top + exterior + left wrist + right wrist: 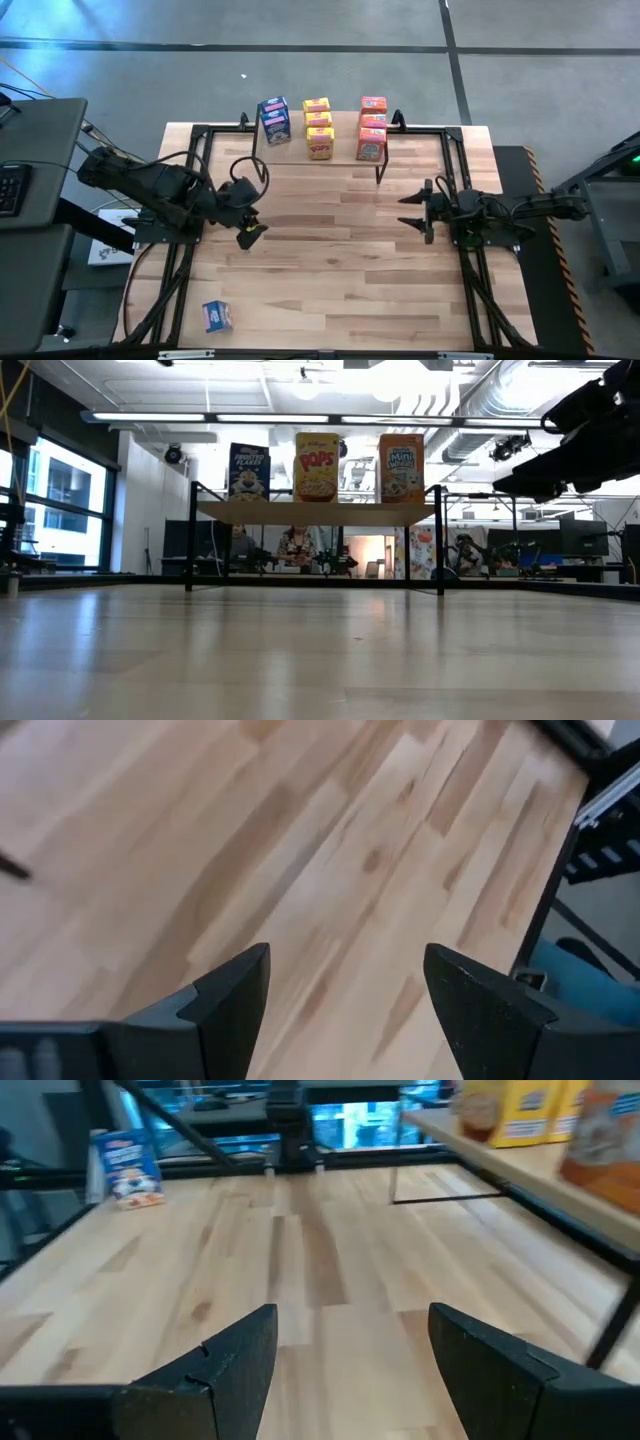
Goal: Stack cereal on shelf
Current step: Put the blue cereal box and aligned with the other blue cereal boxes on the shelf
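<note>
The shelf stands at the table's far edge on thin black legs. On its top stand two blue cereal boxes, a row of yellow boxes and a row of orange-red boxes; the low view shows them upright. Another blue box stands upright on the table near its front left corner, also in the right wrist view. My left gripper hangs open above bare wood left of centre. My right gripper is open at mid-right, pointing across the table.
Black frame rails run along the table's left and right sides. The shelf's right front leg stands just beyond my right gripper. Bare wood stretches between the two grippers and toward the front edge.
</note>
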`<action>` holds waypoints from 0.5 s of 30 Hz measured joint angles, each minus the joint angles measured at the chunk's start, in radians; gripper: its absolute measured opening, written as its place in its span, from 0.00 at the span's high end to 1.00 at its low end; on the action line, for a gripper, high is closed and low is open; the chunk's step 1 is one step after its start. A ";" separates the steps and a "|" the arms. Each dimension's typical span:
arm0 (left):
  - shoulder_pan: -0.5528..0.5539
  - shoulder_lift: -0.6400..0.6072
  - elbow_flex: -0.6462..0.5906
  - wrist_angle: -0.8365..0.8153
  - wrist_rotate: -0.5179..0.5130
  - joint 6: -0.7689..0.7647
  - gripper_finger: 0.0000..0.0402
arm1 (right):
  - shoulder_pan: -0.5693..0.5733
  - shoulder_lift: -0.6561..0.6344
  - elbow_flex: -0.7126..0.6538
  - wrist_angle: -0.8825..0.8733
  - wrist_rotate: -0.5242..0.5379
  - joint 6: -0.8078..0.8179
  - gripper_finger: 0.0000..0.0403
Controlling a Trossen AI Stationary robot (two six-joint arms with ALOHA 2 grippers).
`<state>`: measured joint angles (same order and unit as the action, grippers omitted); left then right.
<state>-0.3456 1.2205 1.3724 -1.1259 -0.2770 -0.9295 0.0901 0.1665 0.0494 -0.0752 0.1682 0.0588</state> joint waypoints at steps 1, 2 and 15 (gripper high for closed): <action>-0.005 0.000 0.000 -0.014 0.010 -0.016 0.36 | -0.004 0.000 0.000 0.003 0.018 -0.007 0.37; -0.009 0.000 0.000 -0.028 0.015 -0.031 0.36 | -0.007 -0.001 0.000 0.006 0.035 -0.012 0.37; -0.057 0.000 0.000 -0.064 0.017 -0.059 0.36 | -0.020 -0.013 0.000 0.031 0.078 -0.041 0.37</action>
<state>-0.4026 1.2205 1.3724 -1.1900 -0.2600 -0.9888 0.0704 0.1534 0.0490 -0.0438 0.2461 0.0180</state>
